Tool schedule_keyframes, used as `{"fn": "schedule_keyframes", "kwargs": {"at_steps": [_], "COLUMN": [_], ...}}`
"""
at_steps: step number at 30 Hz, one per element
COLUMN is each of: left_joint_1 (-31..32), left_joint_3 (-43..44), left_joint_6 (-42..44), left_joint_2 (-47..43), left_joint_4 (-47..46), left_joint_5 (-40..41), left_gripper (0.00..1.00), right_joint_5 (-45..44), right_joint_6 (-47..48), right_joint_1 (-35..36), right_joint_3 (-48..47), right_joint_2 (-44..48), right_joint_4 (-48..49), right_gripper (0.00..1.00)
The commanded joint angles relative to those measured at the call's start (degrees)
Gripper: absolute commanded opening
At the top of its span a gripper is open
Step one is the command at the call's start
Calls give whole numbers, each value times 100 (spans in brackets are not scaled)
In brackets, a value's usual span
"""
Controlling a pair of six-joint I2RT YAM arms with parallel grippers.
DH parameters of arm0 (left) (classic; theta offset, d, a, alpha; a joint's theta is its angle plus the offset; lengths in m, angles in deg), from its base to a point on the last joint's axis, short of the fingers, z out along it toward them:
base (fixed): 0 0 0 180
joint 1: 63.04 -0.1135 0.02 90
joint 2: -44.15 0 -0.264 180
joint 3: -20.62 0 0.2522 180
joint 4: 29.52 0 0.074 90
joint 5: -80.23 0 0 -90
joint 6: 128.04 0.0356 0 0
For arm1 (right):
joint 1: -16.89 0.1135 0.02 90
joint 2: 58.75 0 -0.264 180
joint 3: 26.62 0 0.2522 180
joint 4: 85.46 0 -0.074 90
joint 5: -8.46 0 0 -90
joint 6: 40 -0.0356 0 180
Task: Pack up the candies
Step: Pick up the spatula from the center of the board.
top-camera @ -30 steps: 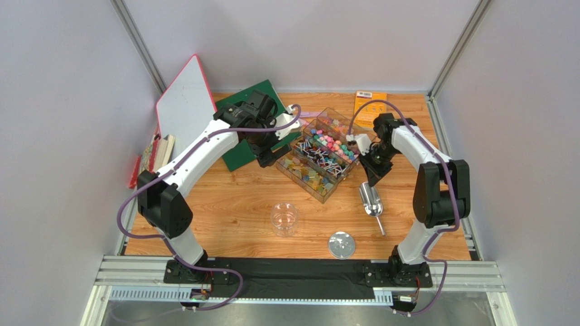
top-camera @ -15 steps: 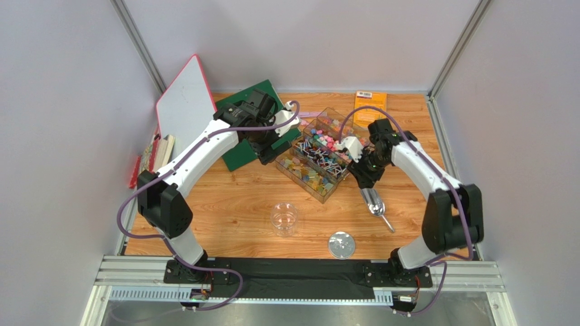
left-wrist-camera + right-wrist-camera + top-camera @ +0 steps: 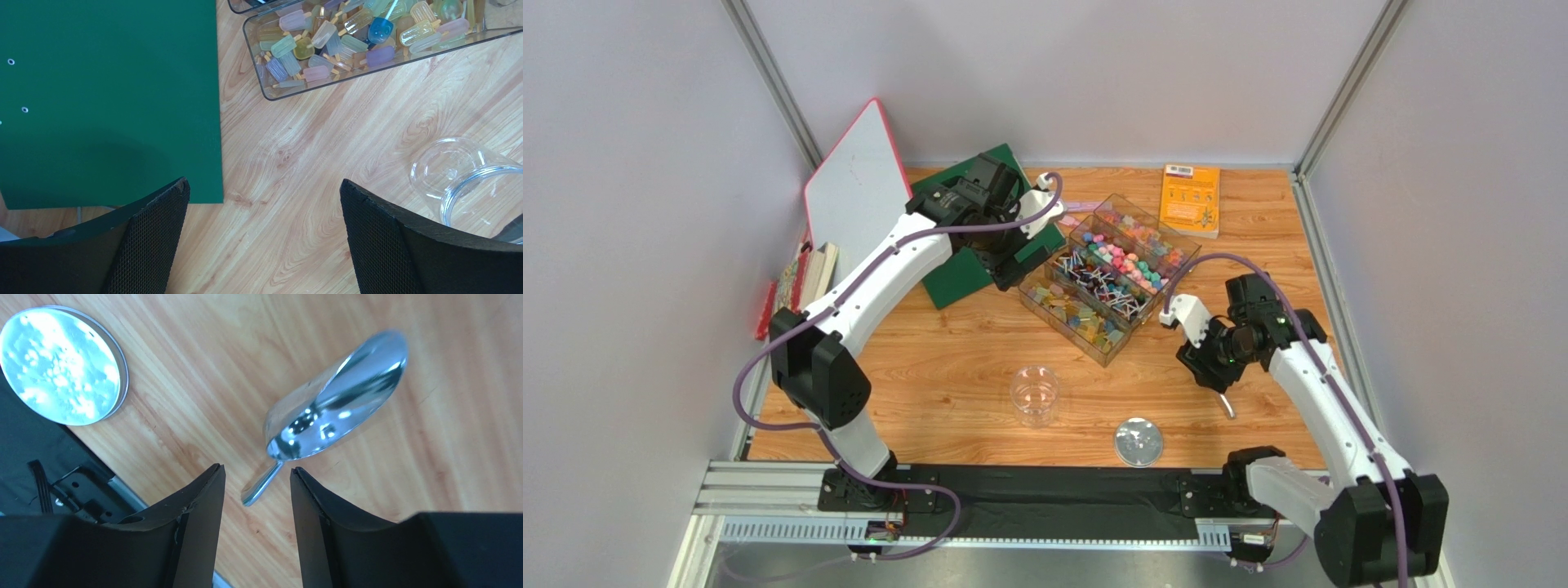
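My right pincer point(image 3: 255, 473), fingers apart, straddles the handle of the metal scoop point(image 3: 337, 398); long axis diagonal, bowl ahead of me.

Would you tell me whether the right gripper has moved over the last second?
Yes. The right gripper has moved away from the candy box, toward the near edge and the lid, and now sits over the scoop.

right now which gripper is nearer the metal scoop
Right. The right gripper hangs directly over the handle of the scoop; the left gripper is far off, by the green mat and candy box.
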Motion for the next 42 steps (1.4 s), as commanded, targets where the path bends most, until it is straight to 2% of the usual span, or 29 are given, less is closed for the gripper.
{"fn": "schedule_keyframes", "kwargs": {"at_steps": [1, 8, 16, 22, 32, 38, 42], "left_joint_1": [38, 38, 38, 56, 161, 197, 197], "left_joint_3": [233, 145, 57, 57, 127, 241, 294], "left_joint_6": [-191, -191, -182, -138, -85, -173, -401], "left_joint_2": [15, -72, -108, -99, 33, 138, 235], "left_joint_4": [-116, -107, -116, -90, -90, -134, -151], "left_joint_5": [-120, -138, -6, 81, 187, 91, -146], "left_gripper": [97, 97, 97, 98, 98, 97, 97], "right_joint_5": [97, 432, 292, 54, -157, -192, -306], "right_joint_6": [16, 586, 1439, 1353, 1027, 948, 877], "right_joint_1": [-345, -1057, -1058, -1058, -1058, -1058, -1058], "right_joint_3": [-38, 5, 637, 1077, 1157, 1235, 1271], "right_joint_2": [-398, -1049, -513, -610, -1119, -1023, -725], "right_joint_4": [-280, -597, -510, 113, 950, 1090, 1099], "right_gripper": [47, 44, 44, 43, 39, 27, 4]}}
